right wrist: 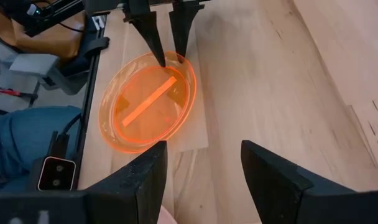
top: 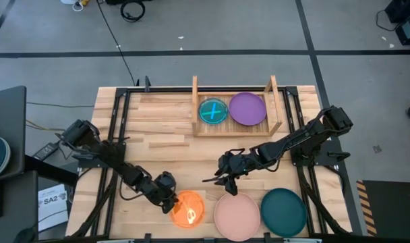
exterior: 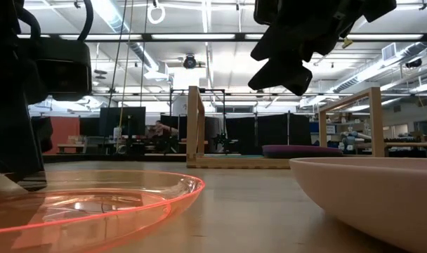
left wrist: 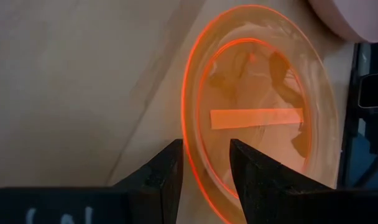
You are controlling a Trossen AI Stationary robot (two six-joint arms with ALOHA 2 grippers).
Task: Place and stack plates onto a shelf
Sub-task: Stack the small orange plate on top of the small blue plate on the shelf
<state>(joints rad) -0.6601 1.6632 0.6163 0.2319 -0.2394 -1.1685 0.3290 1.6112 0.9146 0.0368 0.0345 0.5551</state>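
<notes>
Two plates sat on the shelf (top: pixel 276 108) at twelve o'clock: blue (top: pixel 213 111), purple (top: pixel 248 109). Left gripper (left wrist: pixel 204 165) straddled the orange plate's (top: pixel 188 208) rim at its upper left, not clenched. Right gripper (right wrist: pixel 203 163) hung released above the pink plate (top: pixel 236 215); teal plate (top: pixel 283 211) waited too.

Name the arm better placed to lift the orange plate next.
Left. The left gripper already has its open fingers astride the rim of the orange plate, while the right gripper hangs open, apart from that plate, above the pink plate.
</notes>
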